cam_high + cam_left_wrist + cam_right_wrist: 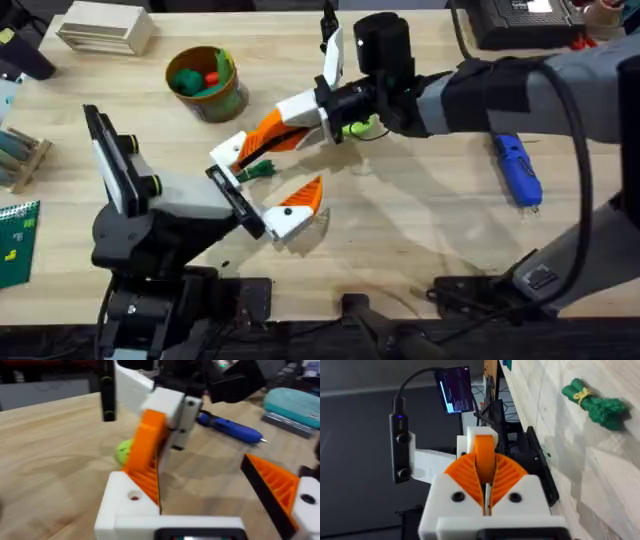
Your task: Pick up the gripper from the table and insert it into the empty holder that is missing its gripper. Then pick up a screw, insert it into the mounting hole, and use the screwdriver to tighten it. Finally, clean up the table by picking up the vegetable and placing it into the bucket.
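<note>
On the pale wooden table (pixel 420 230), the right gripper (pixel 262 135) is clenched on the ribbed orange plastic fin (pixel 272 128), pressing it into the left gripper's (pixel 270 190) empty white holder (pixel 228 150) beside the dark-green leafy sprig (pixel 258 170), evidently to seat it, while the left gripper stands spread wide.

Inventory, as seen from above the surface (pixel 420 230):
- Arms: two, each with one pincer, left (pixel 268 208) and right (pixel 262 140).
- Screwdriver (pixel 518 170), blue-handled: one.
- Bucket (pixel 208 82), olive-yellow: one.
- Vegetable (pixel 256 170), dark-green sprig: one.
- Round bright-green disc (pixel 358 127): one.
- Beige rectangular box (pixel 104 27): one.
- Orange ribbed fins between the right pincer's pads: one (pixel 485 457).
</note>
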`<control>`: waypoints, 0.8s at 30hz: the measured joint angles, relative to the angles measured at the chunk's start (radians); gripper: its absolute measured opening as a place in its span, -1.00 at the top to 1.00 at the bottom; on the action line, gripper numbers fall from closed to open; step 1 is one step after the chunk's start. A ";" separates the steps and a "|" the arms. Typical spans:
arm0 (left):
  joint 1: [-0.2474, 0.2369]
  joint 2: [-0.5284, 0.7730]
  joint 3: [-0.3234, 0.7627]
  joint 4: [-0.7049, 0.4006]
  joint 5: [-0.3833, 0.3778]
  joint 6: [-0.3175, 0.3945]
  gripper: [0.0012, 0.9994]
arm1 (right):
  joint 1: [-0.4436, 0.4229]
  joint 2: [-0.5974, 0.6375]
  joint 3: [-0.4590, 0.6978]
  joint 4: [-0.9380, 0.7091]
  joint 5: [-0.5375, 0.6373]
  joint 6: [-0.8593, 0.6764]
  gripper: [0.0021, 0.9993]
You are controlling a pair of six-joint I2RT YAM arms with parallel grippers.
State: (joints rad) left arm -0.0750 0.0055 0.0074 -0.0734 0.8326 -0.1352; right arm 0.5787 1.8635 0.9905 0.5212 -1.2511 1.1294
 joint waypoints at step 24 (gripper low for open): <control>-0.022 0.000 0.000 -0.009 0.118 0.008 -0.97 | -0.165 0.004 0.018 -0.101 0.298 -0.225 -0.71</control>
State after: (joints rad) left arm -0.0967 0.0055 0.0078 -0.0826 0.9504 -0.1276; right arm 0.4140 1.8676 1.0087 0.4205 -0.9527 0.9047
